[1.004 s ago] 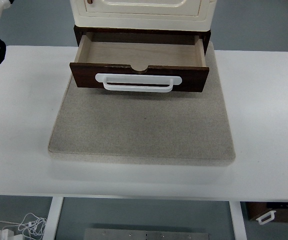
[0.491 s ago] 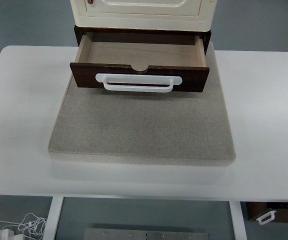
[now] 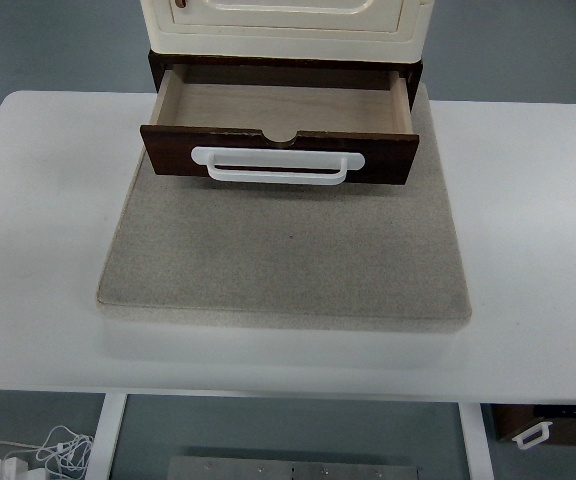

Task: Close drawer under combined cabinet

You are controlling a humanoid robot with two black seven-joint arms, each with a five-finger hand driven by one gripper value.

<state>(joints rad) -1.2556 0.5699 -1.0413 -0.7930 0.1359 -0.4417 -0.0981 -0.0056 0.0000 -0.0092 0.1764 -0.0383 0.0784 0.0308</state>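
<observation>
Drawer (image 3: 280, 108): dark brown wood, pale bare-wood interior, pulled out toward the camera from the base of the cabinet (image 3: 284, 22); sits at top centre of the view, over the far edge of the mat (image 3: 286, 250). Interior shows nothing inside. Front panel (image 3: 278, 153) dark brown, with a small half-round notch in the middle of its top edge.

Items, left to right:

1. Cables (image 3: 43, 452): white, tangled, on the floor at lower left, below the table edge.
2. Table (image 3: 43, 250): white top, rounded corners, spanning nearly the full width; a white leg shows beneath the near edge at left and another at right.
3. Mat: grey-beige, square, lying flat on the middle of the table; cabinet stands on its far side.
4. Handle (image 3: 277, 164): white bar pull, mounted flat across the drawer front, centred.
5. Cabinet: cream upper body with panelled front, cut off by the top edge; dark brown frame under it houses the drawer.
6. Second drawer (image 3: 548, 424): dark brown piece with a white handle, low at the right corner, below table level, partly cut off.

Hands: neither robot hand is in view, so their state cannot be told.
</observation>
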